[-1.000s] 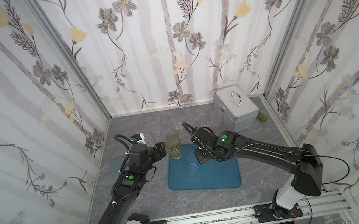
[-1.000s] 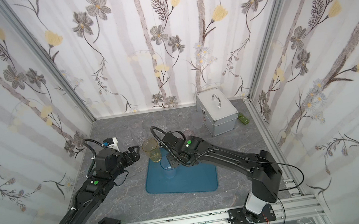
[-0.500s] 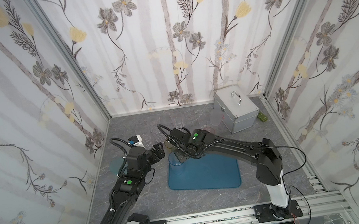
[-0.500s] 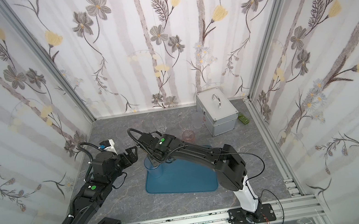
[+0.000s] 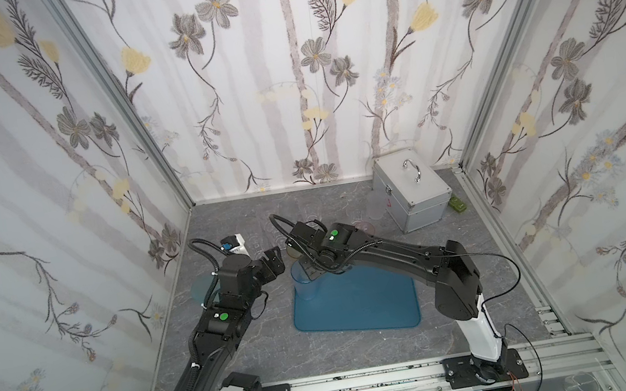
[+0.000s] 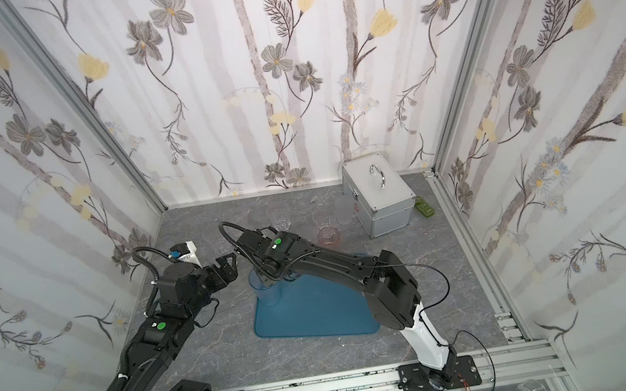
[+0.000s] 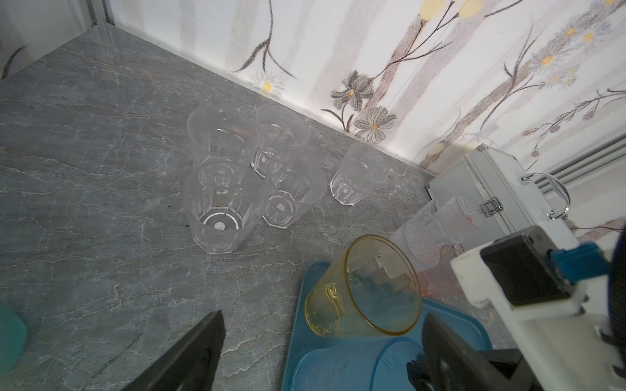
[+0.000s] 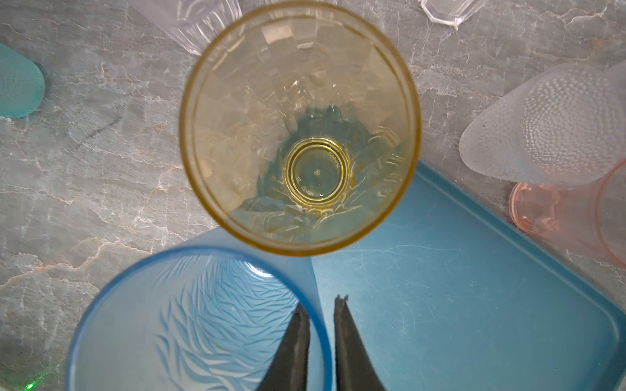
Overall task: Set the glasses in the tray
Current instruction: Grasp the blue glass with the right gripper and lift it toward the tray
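Amber glass and blue glass in tray corner, bare tray beyond, right gripper hidden under its arm from above, jaws slightly parted astride blue rim, left gripper spread wide.

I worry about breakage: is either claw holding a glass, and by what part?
Left gripper is open, empty. Right gripper straddles the blue glass at its rim; whether it grips cannot be told.

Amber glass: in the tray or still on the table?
In the tray: the amber glass stands mouth up, its base on the tray's corner, beside the blue glass.
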You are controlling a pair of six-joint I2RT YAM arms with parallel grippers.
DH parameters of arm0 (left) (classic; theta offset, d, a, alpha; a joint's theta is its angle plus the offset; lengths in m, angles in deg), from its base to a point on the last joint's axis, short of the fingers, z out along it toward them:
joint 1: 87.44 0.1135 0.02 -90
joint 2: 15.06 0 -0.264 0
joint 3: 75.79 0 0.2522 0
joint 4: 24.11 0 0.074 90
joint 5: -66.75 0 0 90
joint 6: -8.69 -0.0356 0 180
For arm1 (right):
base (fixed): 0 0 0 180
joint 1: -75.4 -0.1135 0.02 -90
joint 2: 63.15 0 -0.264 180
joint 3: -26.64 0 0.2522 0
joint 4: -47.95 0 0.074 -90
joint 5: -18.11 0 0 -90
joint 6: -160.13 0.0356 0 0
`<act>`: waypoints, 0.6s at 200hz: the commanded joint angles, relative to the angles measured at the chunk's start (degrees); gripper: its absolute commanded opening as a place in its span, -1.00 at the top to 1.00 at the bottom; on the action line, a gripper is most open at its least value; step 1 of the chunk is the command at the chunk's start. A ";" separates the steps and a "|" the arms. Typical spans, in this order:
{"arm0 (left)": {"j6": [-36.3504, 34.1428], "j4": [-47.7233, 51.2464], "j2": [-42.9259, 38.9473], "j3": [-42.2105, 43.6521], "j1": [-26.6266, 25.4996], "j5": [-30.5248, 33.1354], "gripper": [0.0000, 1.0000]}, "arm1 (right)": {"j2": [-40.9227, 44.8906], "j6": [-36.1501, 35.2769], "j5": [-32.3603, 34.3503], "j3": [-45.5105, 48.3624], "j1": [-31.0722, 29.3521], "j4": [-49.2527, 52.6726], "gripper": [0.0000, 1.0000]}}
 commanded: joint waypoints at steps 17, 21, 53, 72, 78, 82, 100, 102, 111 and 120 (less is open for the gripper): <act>-0.71 -1.18 0.82 -0.68 0.16 -0.09 -0.87 | 0.06 1.26 -1.95 -0.33 -0.06 -1.28 0.49; -0.78 -1.10 0.79 -0.77 0.17 -0.11 -0.87 | 0.24 1.35 -2.55 -0.30 -0.04 -1.37 0.48; -1.31 -0.57 1.38 -2.07 1.27 -0.41 -0.87 | 2.04 2.17 -5.38 1.28 0.01 -3.93 0.44; -0.82 -0.38 2.29 -3.04 1.53 -1.23 -0.86 | 2.04 2.10 -5.61 1.61 0.10 -4.37 0.45; -0.51 -0.38 2.40 -2.98 1.52 -1.51 -0.85 | 2.06 1.99 -5.65 1.61 0.08 -4.16 0.45; -0.29 -0.42 2.47 -2.91 1.48 -1.62 -0.85 | 2.11 1.94 -5.74 1.78 0.05 -4.18 0.45; 0.21 -0.47 2.59 -2.13 1.48 -1.32 -0.85 | 3.21 1.51 -5.65 3.58 0.16 -5.00 0.44; 0.30 -0.47 2.65 -2.06 1.48 -1.35 -0.84 | 3.28 1.55 -5.70 3.69 0.18 -5.05 0.44; 0.65 -0.38 2.58 -1.76 1.49 -1.49 -0.84 | 3.80 1.45 -6.66 4.55 0.44 -5.25 0.46; 1.05 -0.40 2.28 -1.50 1.55 -1.77 -0.84 | 4.30 1.49 -7.76 5.22 0.67 -5.44 0.47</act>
